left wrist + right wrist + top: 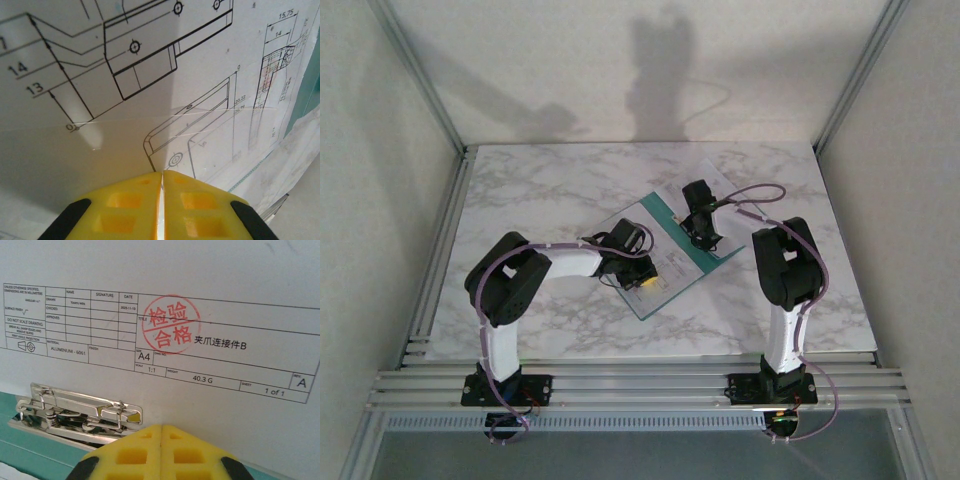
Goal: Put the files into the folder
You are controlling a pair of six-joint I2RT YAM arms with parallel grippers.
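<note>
The teal folder (692, 279) lies open and askew at the table's middle, with white files (672, 250) spread on it. My left gripper (645, 277) is at the folder's near corner. In the left wrist view its yellow fingers (200, 205) are slightly open over a sheet printed with a technical drawing (150, 75), and a white sliver shows between them. My right gripper (705, 236) is shut, and its tips (161, 426) rest on a sheet with a title block and red stamp (170, 325). That sheet lies beside the folder's metal clip (75, 410).
The marble tabletop (540, 190) has free room left of and behind the folder. White walls and aluminium posts enclose the table, and a slotted rail (640, 385) runs along its near edge. One more sheet corner (718, 178) sticks out behind the right gripper.
</note>
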